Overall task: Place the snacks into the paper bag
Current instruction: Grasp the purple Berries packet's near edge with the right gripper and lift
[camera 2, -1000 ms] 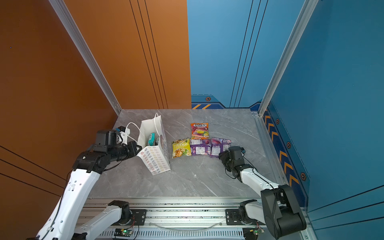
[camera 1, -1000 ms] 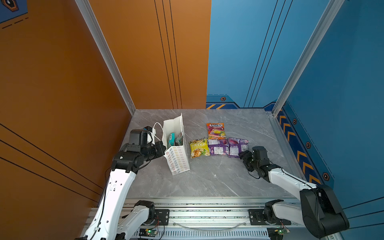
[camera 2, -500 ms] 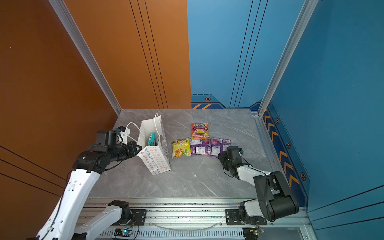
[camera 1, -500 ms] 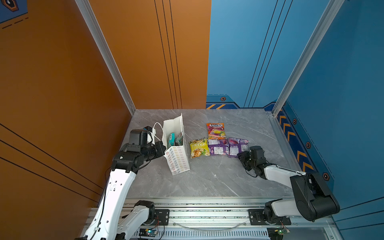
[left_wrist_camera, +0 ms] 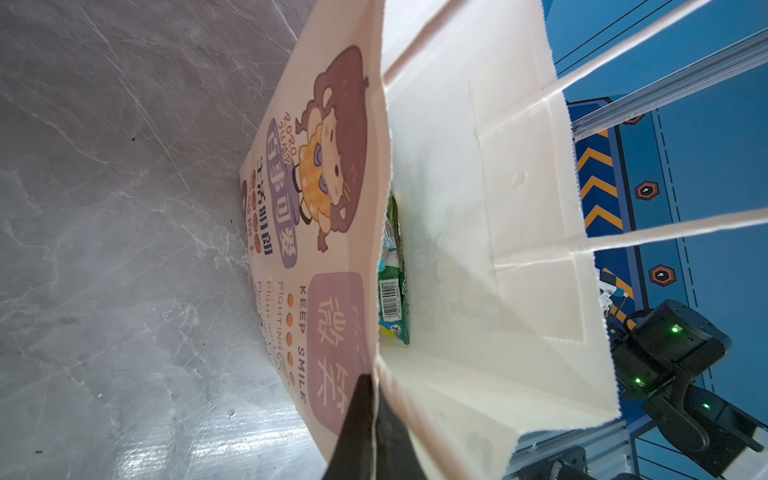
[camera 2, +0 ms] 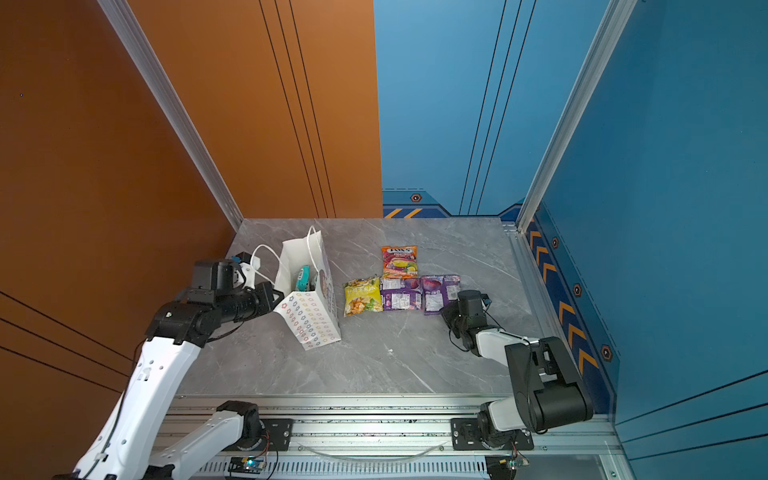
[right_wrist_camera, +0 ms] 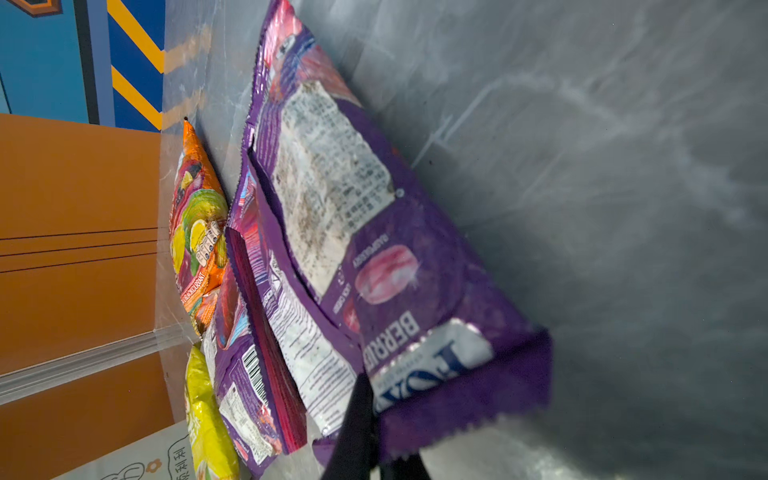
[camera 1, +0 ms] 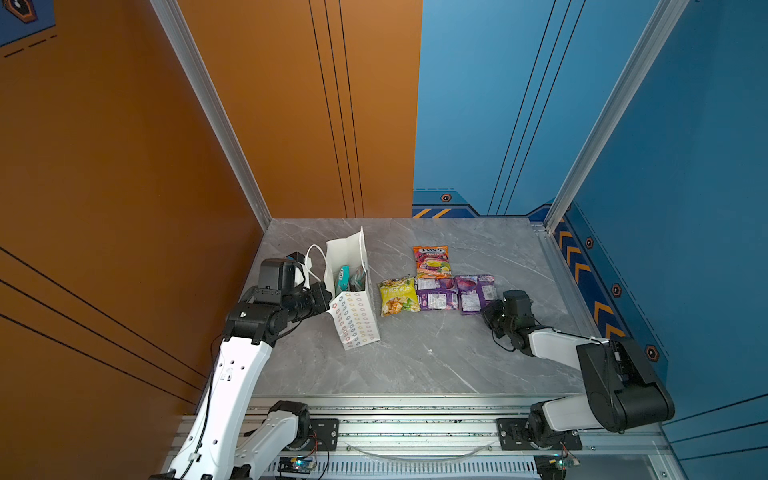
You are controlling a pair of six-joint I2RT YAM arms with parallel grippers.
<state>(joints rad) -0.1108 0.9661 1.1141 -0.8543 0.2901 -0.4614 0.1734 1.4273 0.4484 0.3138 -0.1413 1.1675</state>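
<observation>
The white paper bag (camera 1: 357, 320) (camera 2: 311, 320) stands upright at the left, mouth open, with a teal snack (camera 1: 342, 277) and a green one (left_wrist_camera: 392, 291) inside. My left gripper (camera 1: 327, 305) (left_wrist_camera: 374, 390) is shut on the bag's near rim. An orange FOX'S snack (camera 1: 432, 262), a yellow one (camera 1: 398, 296) and two purple ones (camera 1: 438, 293) (camera 1: 476, 291) lie on the table. My right gripper (camera 1: 487, 315) (right_wrist_camera: 370, 399) is shut on the near edge of the right purple packet (right_wrist_camera: 374, 249), whose edge is slightly raised.
The grey marble table (camera 1: 415, 361) is walled by orange panels at the left and blue ones at the back and right. The second purple packet (right_wrist_camera: 257, 374) lies overlapped beside the held one. An aluminium rail (camera 1: 415, 419) runs along the front.
My right gripper has closed from open onto the right purple packet's near edge, and its arm has folded lower. The left gripper and the bag have not moved.
</observation>
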